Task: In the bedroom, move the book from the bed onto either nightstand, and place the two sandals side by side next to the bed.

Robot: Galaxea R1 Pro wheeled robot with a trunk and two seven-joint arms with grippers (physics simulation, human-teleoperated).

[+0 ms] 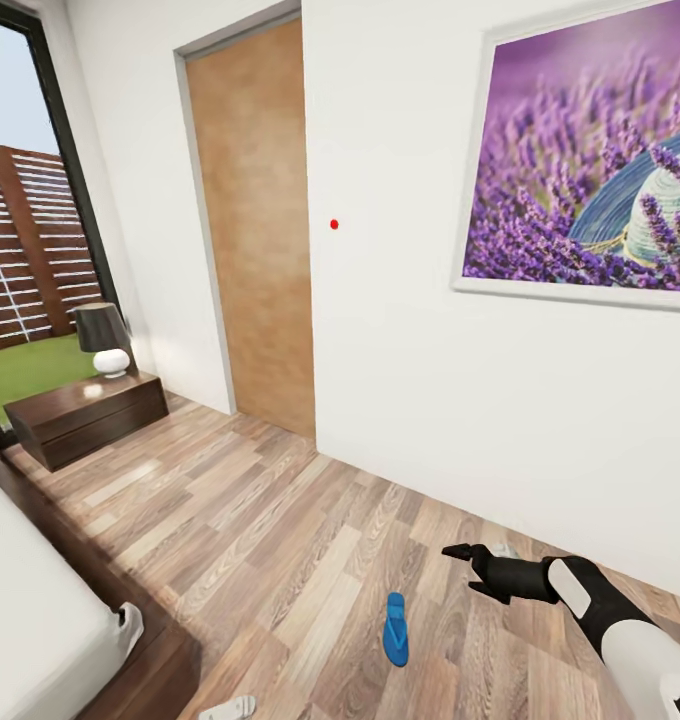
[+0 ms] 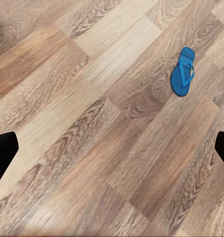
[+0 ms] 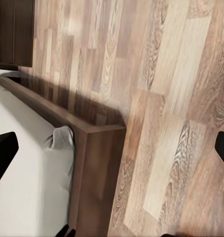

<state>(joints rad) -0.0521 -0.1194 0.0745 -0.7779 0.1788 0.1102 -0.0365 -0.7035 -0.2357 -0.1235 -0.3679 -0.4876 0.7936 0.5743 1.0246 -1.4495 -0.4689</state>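
From my seat the bed (image 1: 40, 610) is my landmark, its dark frame and pale mattress filling the lower left of the head view. Beyond its far end, against the window, sits a nightstand (image 1: 85, 415) with a small lamp (image 1: 104, 340) on top. No book is visible on the part of the mattress I can see. Out on the wood floor (image 1: 270, 500), well clear of the bed's corner and toward the wall with the door (image 1: 255, 230), lies one blue sandal (image 1: 396, 628); the left wrist camera picks it up too (image 2: 183, 71). I see a second sandal, a white one, partly in view at the bottom edge of the head view. Further from the bed, the right arm reaches over the floor, its gripper (image 1: 465, 555) seen side-on, so I can't tell there how the fingers stand; in both wrist views the fingertips sit at opposite edges with nothing between, so I read both jaws as spread and empty. I judge this the sandal step: next I need to lower a gripper over that blue sandal, close on its thin sole, and carry it beside the bed.
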